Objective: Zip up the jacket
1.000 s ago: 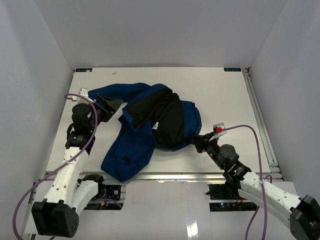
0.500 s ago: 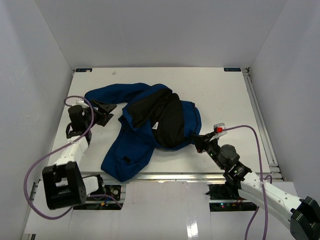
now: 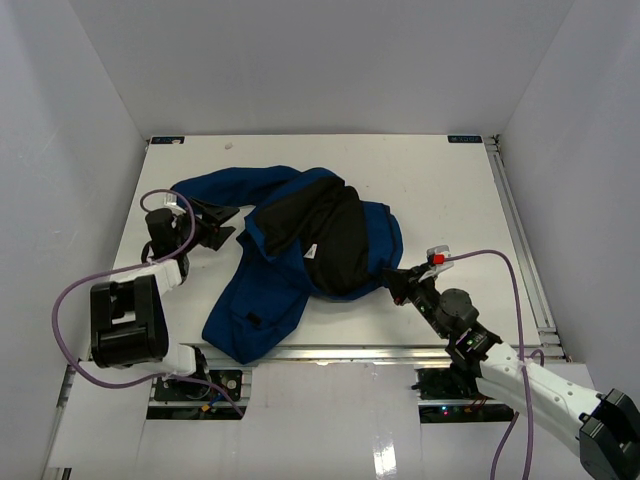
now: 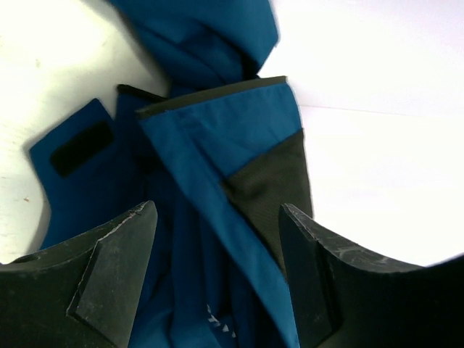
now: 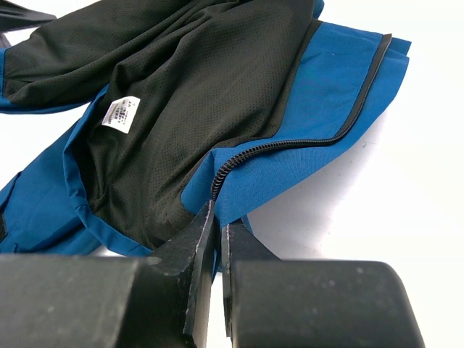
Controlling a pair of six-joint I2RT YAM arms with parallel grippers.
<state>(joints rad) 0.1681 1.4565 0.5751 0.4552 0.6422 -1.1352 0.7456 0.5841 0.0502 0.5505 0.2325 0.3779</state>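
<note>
The jacket (image 3: 262, 300) lies crumpled, black lining up, left of centre on the worktop (image 3: 440, 180). The right fingers (image 5: 194, 250) pinch its blue zipper edge at centre-right; the left fingers (image 4: 109, 279) stand wide beside a sleeve at the left.

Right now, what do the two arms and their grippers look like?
The left arm and right arm have white shells, black joint housings and a purple cable looping along each. The right arm carries a small red-and-white part by its wrist. The left gripper and right gripper have flat black wedge fingers with scuffed edges.
</note>
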